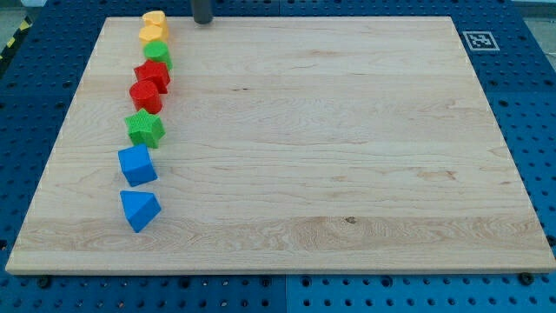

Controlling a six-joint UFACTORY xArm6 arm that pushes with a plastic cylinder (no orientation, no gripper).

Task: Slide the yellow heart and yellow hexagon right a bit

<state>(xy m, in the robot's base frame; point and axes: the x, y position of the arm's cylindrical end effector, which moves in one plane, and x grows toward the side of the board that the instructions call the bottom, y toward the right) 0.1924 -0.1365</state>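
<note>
The yellow heart (155, 19) sits at the top left of the wooden board (330, 148), touching the yellow hexagon (153, 35) just below it. My tip (202, 21) shows as a dark rod at the view's top edge, to the right of the yellow heart with a small gap between them. It touches no block.
Below the yellow blocks runs a column down the board's left side: a green block (158, 56), a red star (152, 75), a red cylinder (145, 96), a green star (145, 128), a blue cube (136, 164) and a blue triangle (140, 209). A marker tag (479, 40) lies off the top right corner.
</note>
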